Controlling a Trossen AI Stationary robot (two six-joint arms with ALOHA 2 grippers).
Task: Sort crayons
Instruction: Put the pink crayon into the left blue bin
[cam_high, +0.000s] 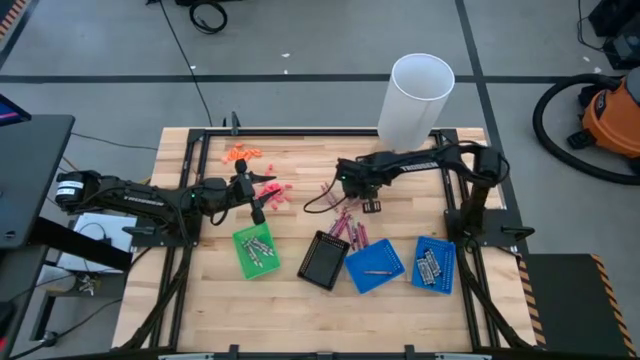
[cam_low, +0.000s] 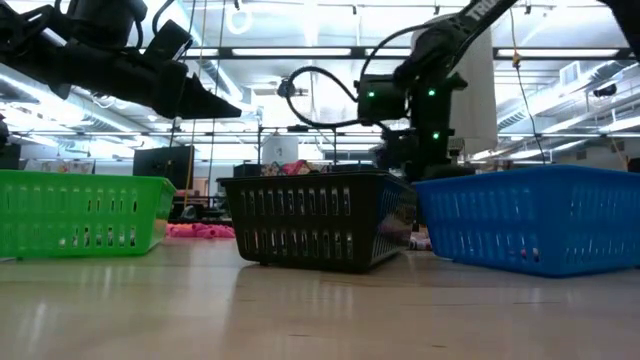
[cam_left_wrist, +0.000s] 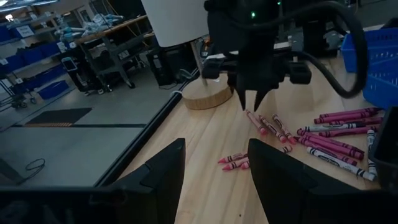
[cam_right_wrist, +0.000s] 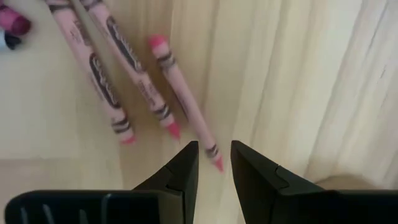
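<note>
The sorting looks partly done. Nearest the front edge of the surface (cam_high: 300, 315), the green tray (cam_high: 255, 250) holds a few grey sticks, the middle blue tray (cam_high: 374, 266) a single one, the right blue tray (cam_high: 434, 264) a cluster of grey ones, and the black tray (cam_high: 324, 260) seems empty.

Just behind the trays a heap of pink crayons (cam_high: 346, 228) lies loose, so much is left. Most in the heap lie roughly side by side, fanned slightly.

Farther back, the right claw (cam_right_wrist: 214, 163) hangs close over three more pink crayons (cam_right_wrist: 134, 81), its fingers narrow with a slim gap and nothing between them; the nearest stick points its tip at that gap, long axis slanting across the wood grain.

The left claw (cam_high: 257, 200) waits partly open and empty, above the surface near the coral bits (cam_high: 272, 192).
</note>
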